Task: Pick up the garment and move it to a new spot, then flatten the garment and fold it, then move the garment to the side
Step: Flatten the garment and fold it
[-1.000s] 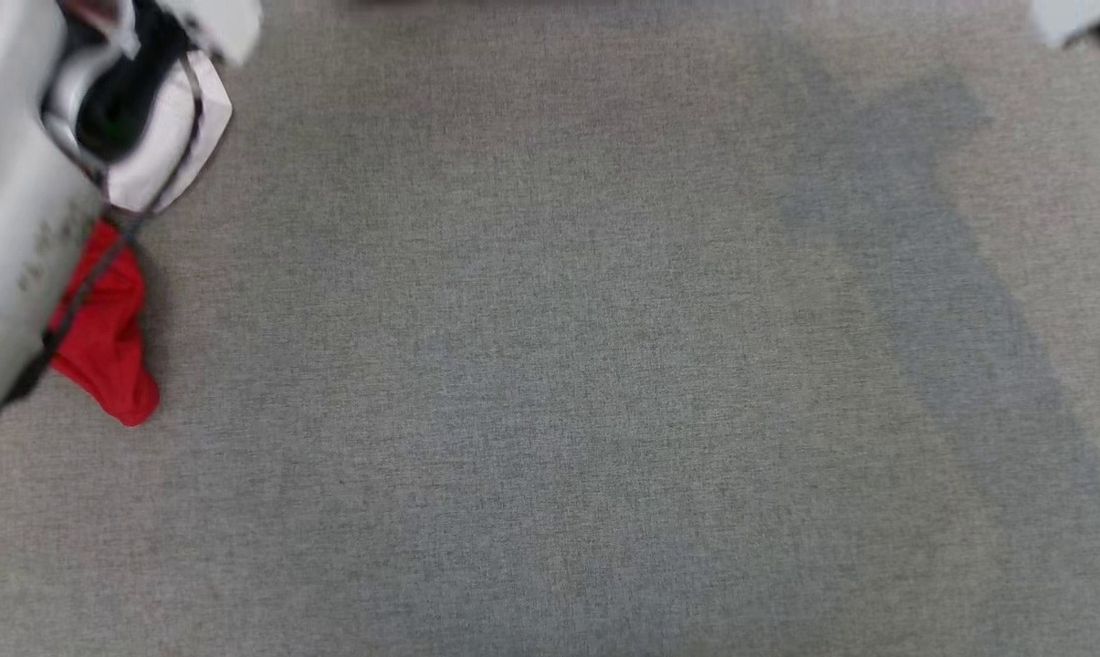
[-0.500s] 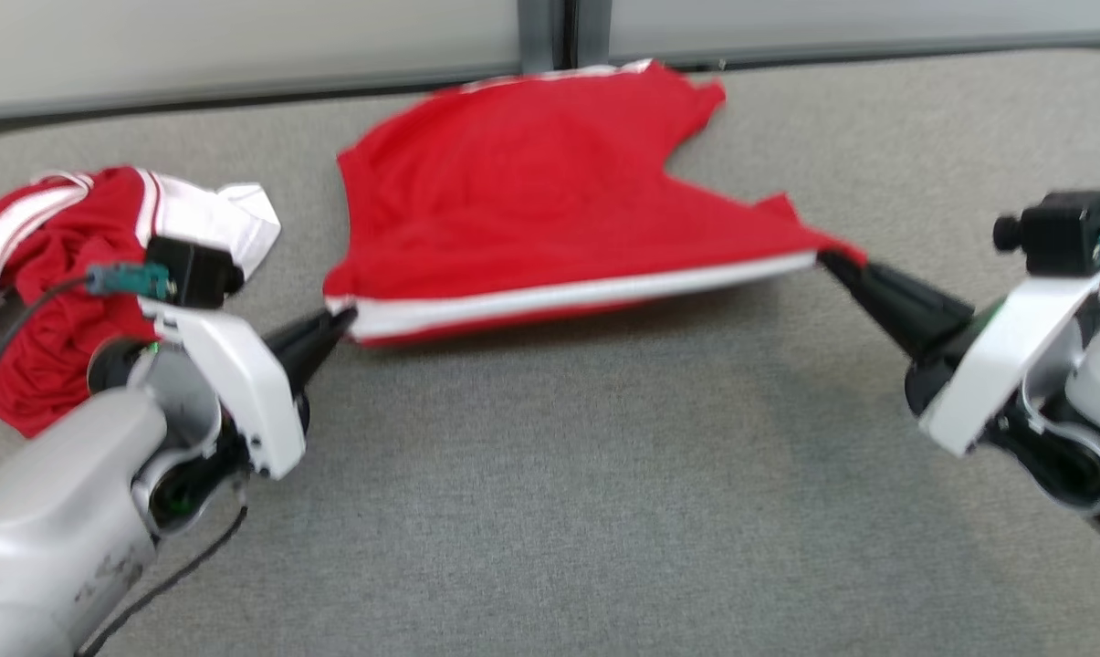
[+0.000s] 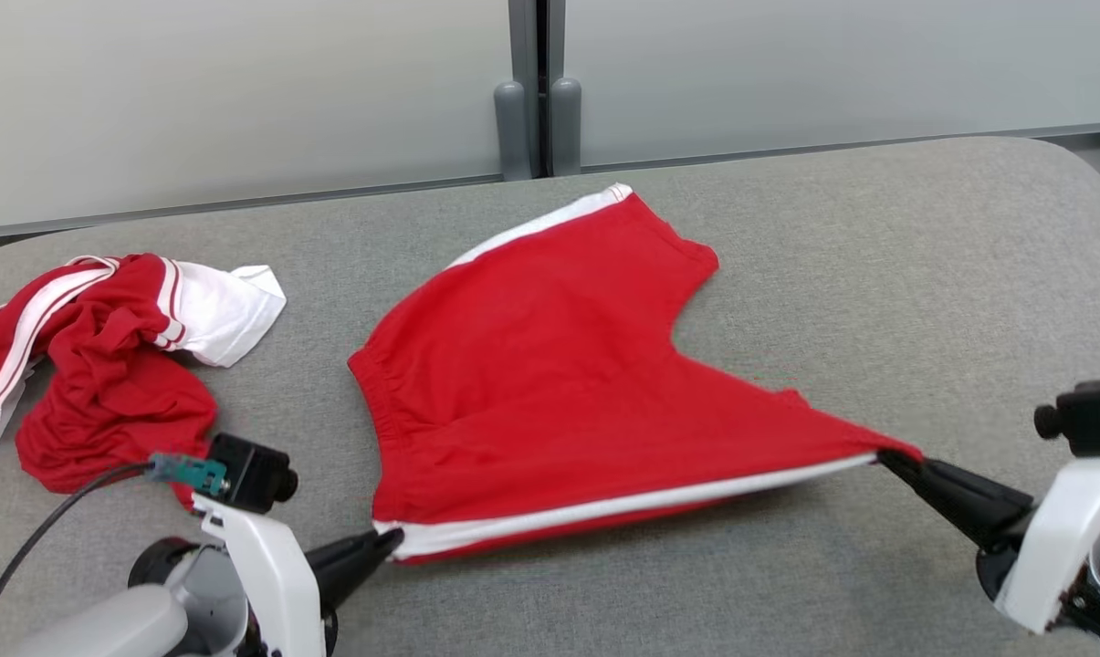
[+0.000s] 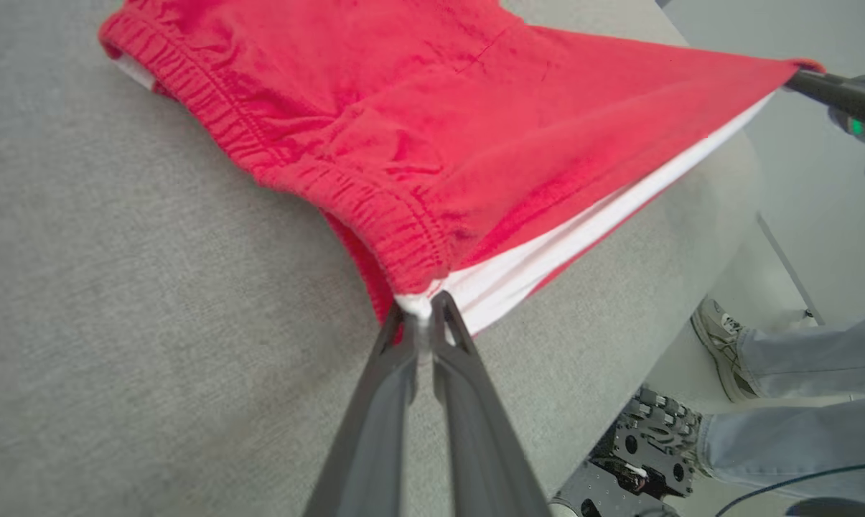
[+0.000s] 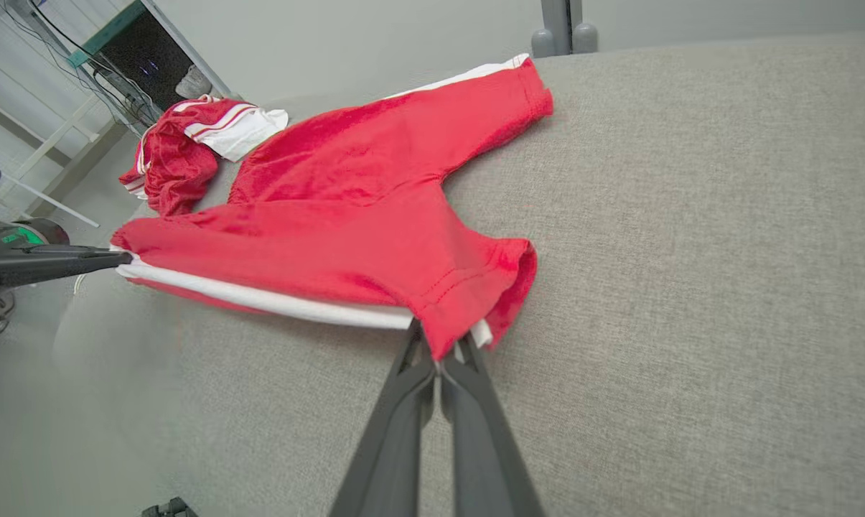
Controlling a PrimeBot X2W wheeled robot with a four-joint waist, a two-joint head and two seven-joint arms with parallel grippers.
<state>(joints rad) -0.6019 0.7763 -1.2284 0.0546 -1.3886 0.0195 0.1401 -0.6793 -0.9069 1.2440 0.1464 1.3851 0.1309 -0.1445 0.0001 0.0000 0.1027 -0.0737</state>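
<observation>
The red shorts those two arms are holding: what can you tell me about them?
The shorts are red, of soft knit-looking cloth, with a gathered elastic waistband and a white stripe down the side. The striped side is pulled taut and raised a little. The left gripper is shut on its waistband corner and the right gripper on its leg hem. The far leg lies flat on the grey padded surface.

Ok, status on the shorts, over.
Left gripper shut on shorts waistband corner. Right gripper shut on leg hem. Shorts stretched taut between. Crumpled garment apart, left.
</observation>
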